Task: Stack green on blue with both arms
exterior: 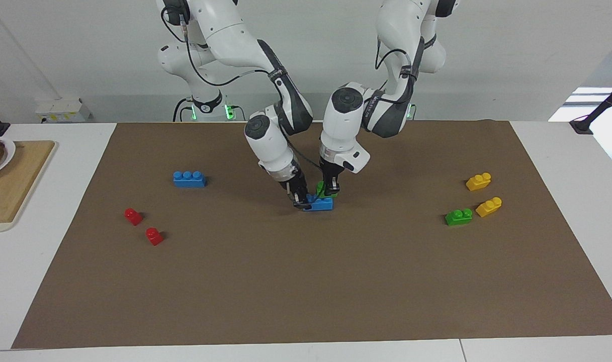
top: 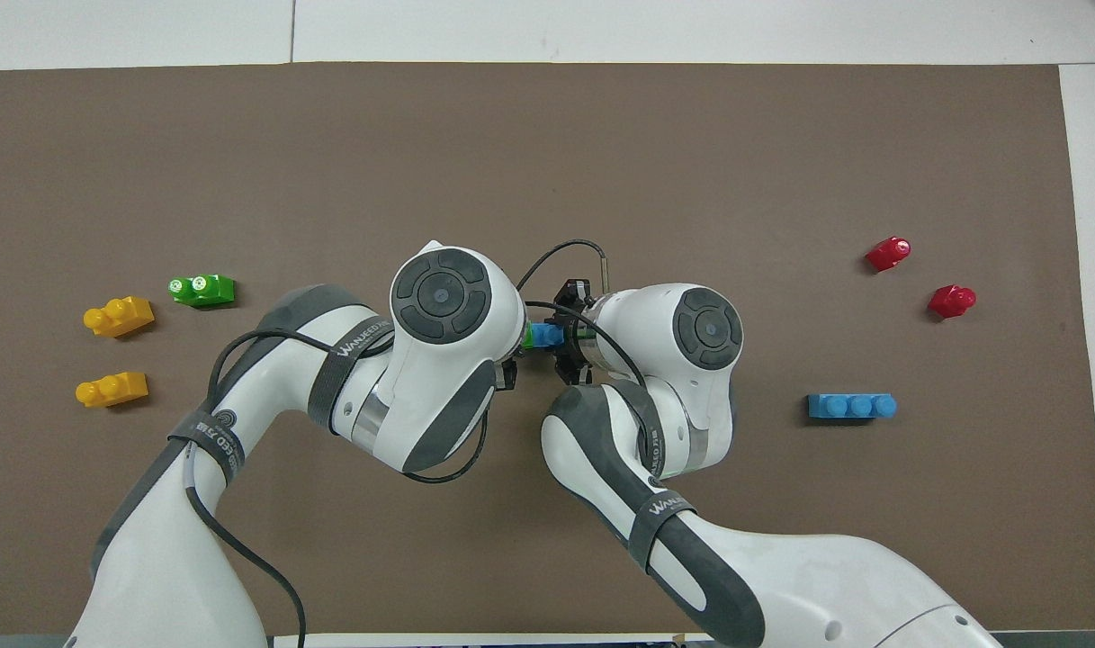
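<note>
My right gripper [exterior: 299, 202] is shut on one end of a blue three-stud brick [exterior: 320, 204] that rests on the mat mid-table. My left gripper [exterior: 328, 191] is shut on a small green brick [exterior: 321, 187] and holds it right at the top of that blue brick, over the end toward the left arm. Whether green touches blue I cannot tell. In the overhead view only slivers of the green brick [top: 538, 337] and the blue brick [top: 552, 336] show between the two wrists.
A second blue brick [exterior: 189, 179] and two red bricks [exterior: 133, 216] [exterior: 154, 236] lie toward the right arm's end. A second green brick [exterior: 458, 217] and two yellow bricks [exterior: 478, 181] [exterior: 489, 206] lie toward the left arm's end. A wooden board [exterior: 9, 186] sits off the mat.
</note>
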Motion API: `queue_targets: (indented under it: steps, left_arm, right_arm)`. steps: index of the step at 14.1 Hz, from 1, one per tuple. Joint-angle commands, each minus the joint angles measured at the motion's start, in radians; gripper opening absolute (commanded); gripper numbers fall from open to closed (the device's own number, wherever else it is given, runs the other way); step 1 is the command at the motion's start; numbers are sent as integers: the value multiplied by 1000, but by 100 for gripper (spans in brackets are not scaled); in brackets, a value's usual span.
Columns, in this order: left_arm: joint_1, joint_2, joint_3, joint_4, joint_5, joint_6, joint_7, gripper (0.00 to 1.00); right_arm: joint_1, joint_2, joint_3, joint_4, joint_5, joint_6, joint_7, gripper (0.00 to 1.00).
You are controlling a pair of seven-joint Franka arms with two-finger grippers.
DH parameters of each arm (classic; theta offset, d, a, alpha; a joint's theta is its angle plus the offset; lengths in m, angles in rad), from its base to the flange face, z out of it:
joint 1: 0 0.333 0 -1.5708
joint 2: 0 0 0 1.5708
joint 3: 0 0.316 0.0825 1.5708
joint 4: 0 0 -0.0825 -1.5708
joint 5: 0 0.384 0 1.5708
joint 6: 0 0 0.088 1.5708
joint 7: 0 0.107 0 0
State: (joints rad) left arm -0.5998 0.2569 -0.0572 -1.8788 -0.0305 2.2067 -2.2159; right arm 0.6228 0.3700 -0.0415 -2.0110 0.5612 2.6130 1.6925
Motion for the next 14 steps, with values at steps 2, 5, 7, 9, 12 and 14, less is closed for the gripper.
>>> queue_targets:
  steps: [2, 5, 7, 9, 12, 14]
  left_arm:
    - [-14, 13, 13, 21, 21, 18, -18, 0]
    - [-14, 27, 13, 14, 23, 28, -22, 0]
    - [-15, 28, 14, 14, 21, 34, -36, 0]
    - [-23, 36, 13, 14, 23, 44, -44, 0]
    - [-25, 45, 13, 15, 52, 60, -44, 0]
    - [-25, 56, 13, 15, 52, 60, -48, 0]
  right_arm:
    - [-5, -2, -5, -35, 19, -2, -36, 0]
    - [-6, -2, -5, -35, 19, -1, -36, 0]
    - [-6, -2, -5, -35, 19, -1, -36, 0]
    - [-6, -2, -5, -35, 19, 1, -36, 0]
    - [-8, -2, -5, -35, 19, -1, -36, 0]
    - [-11, -2, -5, -35, 19, 1, -36, 0]
